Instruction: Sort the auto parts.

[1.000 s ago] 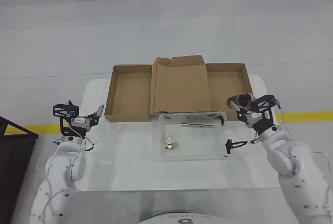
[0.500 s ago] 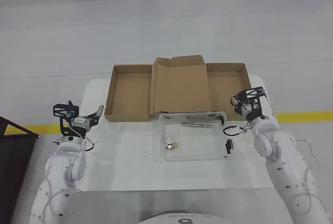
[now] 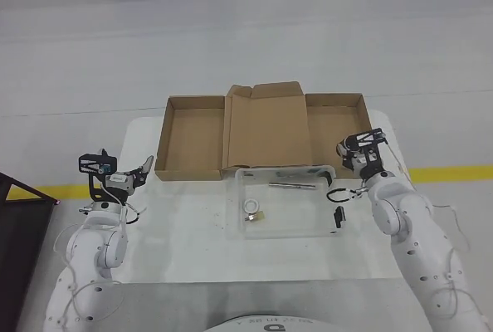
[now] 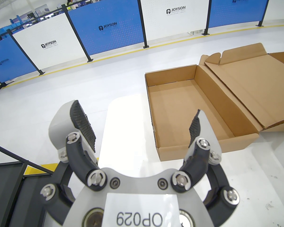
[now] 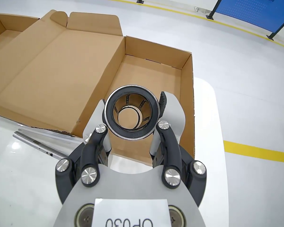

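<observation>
Gripping a black ring bearing (image 5: 108, 114), the right tool (image 5: 133, 103) hung over the near wall of the right compartment of the cardboard box (image 5: 49, 72). The left tool (image 4: 137, 116) stood open above the white worktop (image 3: 188, 241) at its left edge, near the box. Between the arms lay a clear tray (image 3: 284, 236) holding a metal rod (image 3: 292, 186), with pale floor all round.

Two cardboard boxes (image 3: 190, 137) (image 3: 338, 133), one clear tray (image 3: 288, 235), one rod (image 3: 292, 186), one bearing (image 5: 109, 113)
</observation>
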